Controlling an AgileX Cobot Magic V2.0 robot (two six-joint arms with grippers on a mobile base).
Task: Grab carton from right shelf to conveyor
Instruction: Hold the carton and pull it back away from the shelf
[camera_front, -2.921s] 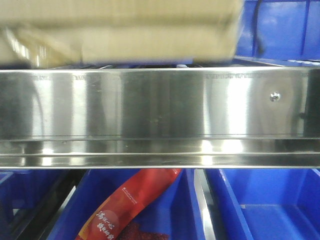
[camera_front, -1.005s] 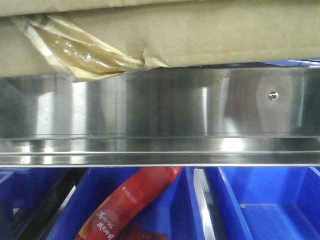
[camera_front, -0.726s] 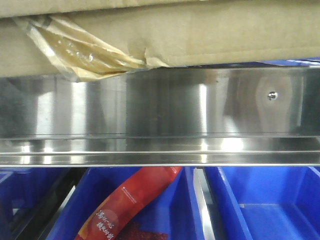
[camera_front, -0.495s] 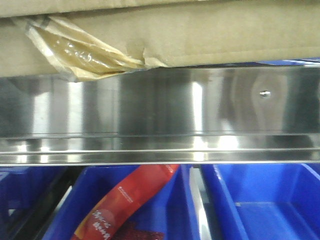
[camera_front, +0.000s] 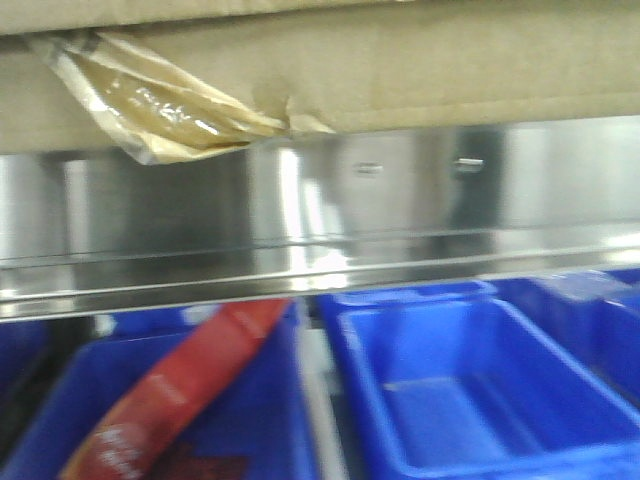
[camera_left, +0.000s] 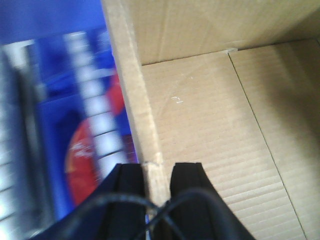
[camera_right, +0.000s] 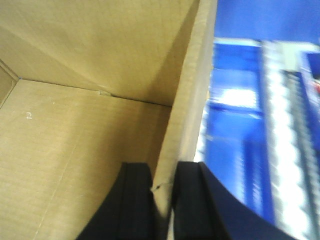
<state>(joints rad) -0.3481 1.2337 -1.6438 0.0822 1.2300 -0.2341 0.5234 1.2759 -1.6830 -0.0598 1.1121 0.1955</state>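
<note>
**A:** Left gripper (camera_left: 159, 175), right gripper (camera_right: 164, 182): what do they hold?

**B:** Each is clamped on a side wall of the carton (camera_front: 420, 70), one finger inside, one outside.

**A:** And the carton?

**B:** Open-topped, spanning the frame's top, directly above the shelf (camera_front: 400, 190) rail. Blue bins (camera_front: 450, 390) and a red packet (camera_front: 180, 385) lie below.

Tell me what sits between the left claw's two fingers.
A side wall of the carton, clamped by the left claw; the left wrist view shows it.
</note>
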